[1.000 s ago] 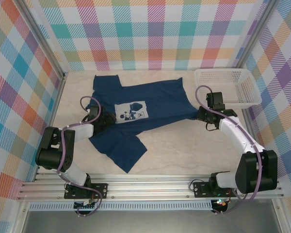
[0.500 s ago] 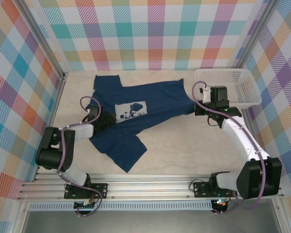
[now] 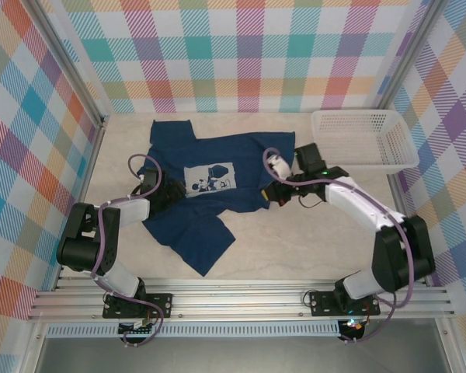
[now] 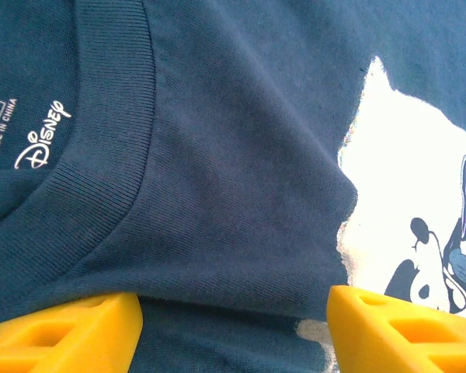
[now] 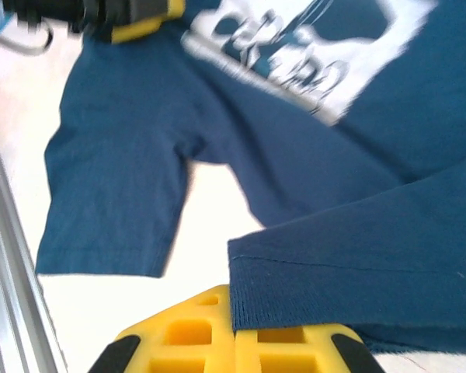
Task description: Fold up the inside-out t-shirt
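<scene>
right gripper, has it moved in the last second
Yes. The right gripper, shut on the t-shirt, has swung left, away from the white basket and toward the printed graphic.

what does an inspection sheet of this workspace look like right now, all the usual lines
surface: light wooden table
job's things: navy t-shirt spread out, white print facing up, hem pinched
clutter: white basket at far right
end effectors: left end effector open over the collar; right end effector shut on the t-shirt hem
cables: purple cables looped along both arms
surroundings: plaid walls, metal rail at near edge
</scene>
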Controlling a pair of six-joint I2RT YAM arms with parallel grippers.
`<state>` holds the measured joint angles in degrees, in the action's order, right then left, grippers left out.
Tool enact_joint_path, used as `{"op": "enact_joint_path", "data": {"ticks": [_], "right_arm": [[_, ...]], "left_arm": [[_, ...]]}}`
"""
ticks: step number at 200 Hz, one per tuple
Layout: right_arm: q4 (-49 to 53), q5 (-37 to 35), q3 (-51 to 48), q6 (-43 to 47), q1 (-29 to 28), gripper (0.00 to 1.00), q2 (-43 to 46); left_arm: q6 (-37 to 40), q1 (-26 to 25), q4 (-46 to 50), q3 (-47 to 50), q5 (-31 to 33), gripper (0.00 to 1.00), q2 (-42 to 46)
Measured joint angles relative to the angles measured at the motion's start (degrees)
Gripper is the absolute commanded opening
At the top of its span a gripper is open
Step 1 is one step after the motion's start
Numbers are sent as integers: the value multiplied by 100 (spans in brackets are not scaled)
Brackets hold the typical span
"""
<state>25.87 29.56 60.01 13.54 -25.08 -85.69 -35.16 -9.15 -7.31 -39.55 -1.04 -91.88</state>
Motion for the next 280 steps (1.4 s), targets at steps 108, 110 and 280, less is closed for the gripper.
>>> {"op": "enact_joint_path", "data": {"ticks": [108,110,280], "right_arm": [[105,-3331,1139,-203,-643,17,-1742],[105,-3355,1139,-219,-643,18,-1742],[-1110,-1537,-988,-2922,-382,41,-238]], "left_arm": [[2,9,0,0,-37,66,0],[2,9,0,0,-37,66,0],[4,9,-42,-4,-39,66,-28]]}}
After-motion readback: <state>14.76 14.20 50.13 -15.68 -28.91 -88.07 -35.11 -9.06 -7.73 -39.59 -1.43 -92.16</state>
